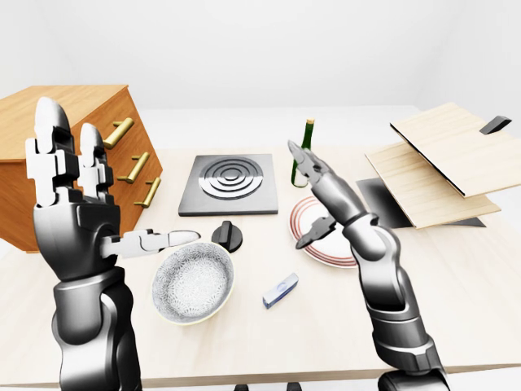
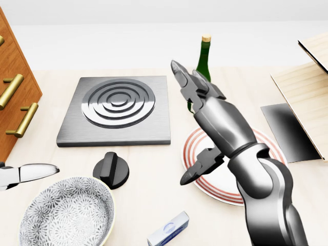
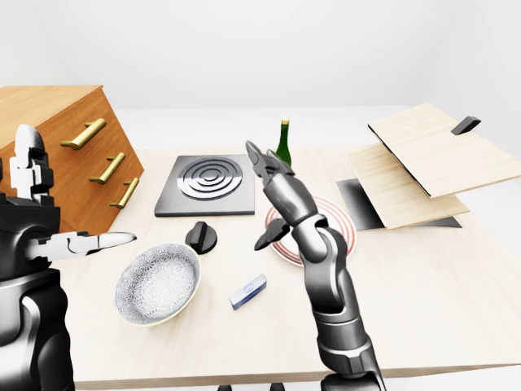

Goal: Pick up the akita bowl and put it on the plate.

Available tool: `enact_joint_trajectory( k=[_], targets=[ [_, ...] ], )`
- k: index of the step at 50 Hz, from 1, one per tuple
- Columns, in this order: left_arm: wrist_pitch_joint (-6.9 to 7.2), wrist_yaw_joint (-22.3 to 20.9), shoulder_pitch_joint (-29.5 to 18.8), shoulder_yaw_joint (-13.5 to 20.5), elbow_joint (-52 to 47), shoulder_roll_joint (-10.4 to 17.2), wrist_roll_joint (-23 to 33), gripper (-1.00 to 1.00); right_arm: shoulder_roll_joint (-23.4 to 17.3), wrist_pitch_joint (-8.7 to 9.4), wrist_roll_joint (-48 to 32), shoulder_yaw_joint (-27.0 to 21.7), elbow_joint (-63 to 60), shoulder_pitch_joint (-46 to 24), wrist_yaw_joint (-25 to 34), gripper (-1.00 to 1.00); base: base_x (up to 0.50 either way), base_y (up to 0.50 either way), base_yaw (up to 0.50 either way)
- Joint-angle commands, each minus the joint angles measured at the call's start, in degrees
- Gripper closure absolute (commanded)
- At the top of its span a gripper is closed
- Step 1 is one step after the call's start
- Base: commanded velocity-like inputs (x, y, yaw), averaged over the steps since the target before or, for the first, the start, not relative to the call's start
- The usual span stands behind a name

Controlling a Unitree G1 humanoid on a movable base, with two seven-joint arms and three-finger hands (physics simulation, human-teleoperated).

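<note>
Akita bowl (image 2: 66,212) (grey floral inside, cream rim) sits upright near knob (image 2: 111,170)

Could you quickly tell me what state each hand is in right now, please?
Left hand: open, holding nothing.
Right hand: open, holding nothing.

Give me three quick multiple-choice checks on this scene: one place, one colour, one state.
1. In the head view, the bowl sits: A bottom left; B top right; C centre.
2. The plate has rings of: A blue; B red; C green.
3. The right hand is: A open and empty; B shut on the bowl; C out of view.
Answers: 1 A, it lies by the lower left corner; 2 B, red bands circle the white plate; 3 A, its fingers are spread, gripping nothing.
</note>
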Motion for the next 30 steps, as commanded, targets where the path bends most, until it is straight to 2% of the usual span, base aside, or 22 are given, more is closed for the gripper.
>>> enact_joint_trajectory(
  k=[1, 6, 7, 9, 10, 13, 16, 17, 18, 19, 22, 26, 27, 30],
  targets=[
    [0.00, 0.05, -0.28, -0.32, -0.38, -0.02, 0.67, -1.00, 0.03, 0.00, -16.21, 0.39, -0.12, -0.93, 8.17, -1.00, 0.00, 0.00, 0.00],
    [0.00, 0.03, -0.29, -0.31, -0.39, -0.03, 0.69, -1.00, 0.58, 0.00, -16.72, -0.13, -0.05, -0.92, 8.50, -1.00, 0.00, 0.00, 0.00],
    [0.00, -0.08, -0.39, -0.22, 0.14, -0.42, -0.11, -1.00, 1.52, 0.00, -20.74, 3.68, -6.95, 1.64, 12.41, -1.00, 0.00, 0.00, 0.00],
    [0.00, 0.20, -0.11, -0.86, 0.14, 0.01, 0.72, -1.00, 4.86, 0.00, -23.53, 5.37, -10.78, 2.62, 15.38, -1.00, 0.00, 0.00, 0.00],
    [0.00, 0.15, -0.10, -0.88, 0.12, -0.02, 0.87, -1.00, 5.33, 0.00, -23.85, 5.18, -10.89, 2.69, 15.38, -1.00, 0.00, 0.00, 0.00],
    [0.00, 0.05, -0.39, 0.00, -0.45, -0.41, -1.04, -1.00, 5.67, 0.00, -31.32, 7.93, -13.37, 2.01, 15.38, -1.00, 0.00, 0.00, 0.00],
    [0.00, 0.28, -0.33, 0.22, -0.92, -0.20, -1.49, -1.00, 7.97, 0.00, -34.75, 8.39, -14.06, 1.05, 15.38, -1.00, 0.00, 0.00, 0.00],
    [0.00, 0.32, -0.32, 0.36, -0.94, -0.19, -1.73, -1.00, 8.08, -0.50, -35.89, 8.31, -13.81, 0.58, 15.38, -1.00, 0.00, 0.00, 0.00],
    [0.00, 0.30, -0.43, 0.47, -0.29, -0.17, -1.94, -1.00, 8.03, -2.38, -36.68, 8.21, -13.32, 0.28, 15.38, -1.00, 0.00, 0.00, 0.00],
    [0.00, 0.49, -0.41, 0.51, -0.78, -0.13, -2.18, -1.00, 9.49, -2.24, -37.27, 8.69, -12.96, 0.87, 15.38, -1.00, 0.00, 0.00, 0.00],
    [0.00, 0.62, -0.27, 0.38, -0.73, -0.06, -2.24, -1.00, 8.32, -8.14, -40.75, 9.62, -11.64, 1.75, 15.38, -1.00, 0.00, 0.00, 0.00],
    [0.00, 0.65, -0.36, 0.51, -0.39, 0.08, -2.39, -1.00, 10.75, -8.38, -42.02, 10.33, -12.79, 3.68, 15.38, -1.00, 0.00, 0.00, 0.00],
    [0.00, 0.70, -0.26, 0.49, -0.36, 0.03, -2.41, -1.00, 10.66, -9.86, -44.06, 12.02, -13.55, 4.81, 15.38, -1.00, 0.00, 0.00, 0.00],
    [0.00, 0.78, -0.19, 0.01, -0.09, 0.01, -2.02, -1.00, 12.56, -10.00, -45.30, 13.92, -14.87, 7.12, 15.38, -1.00, 0.00, 0.00, 0.00]
  ],
)
